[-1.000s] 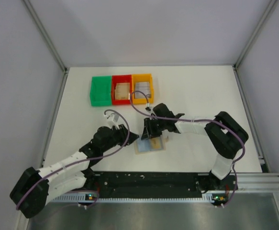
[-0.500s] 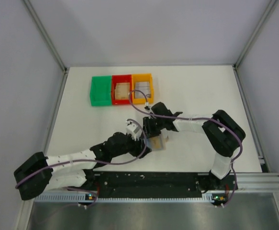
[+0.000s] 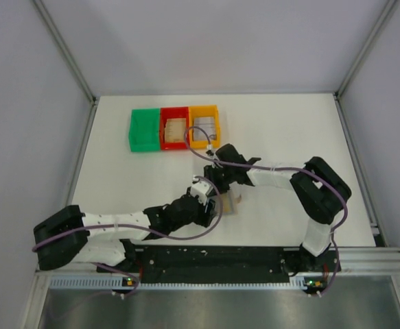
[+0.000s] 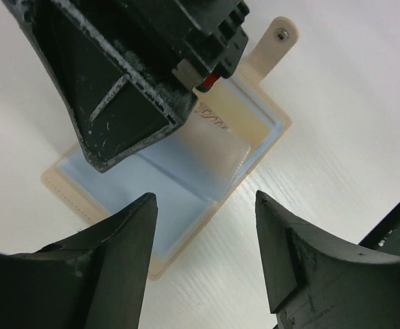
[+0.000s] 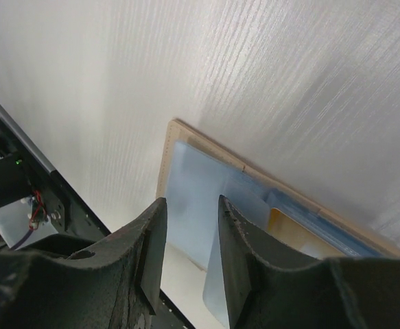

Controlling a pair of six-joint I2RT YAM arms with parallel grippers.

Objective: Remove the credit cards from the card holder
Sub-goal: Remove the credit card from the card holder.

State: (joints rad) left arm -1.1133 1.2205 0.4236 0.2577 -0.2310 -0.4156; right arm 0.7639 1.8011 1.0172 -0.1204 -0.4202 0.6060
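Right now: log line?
left gripper: open, over card holder | right gripper: at card holder, grip unclear | credit cards: one seen in holder, more in red bin, orange bin

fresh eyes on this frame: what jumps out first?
Both arms crowd one spot at the front centre of the table: the left gripper and right gripper meet over the open card holder, tan with blue lining. Behind them a green bin, red bin and orange bin stand in a row, cards in the red and orange ones.
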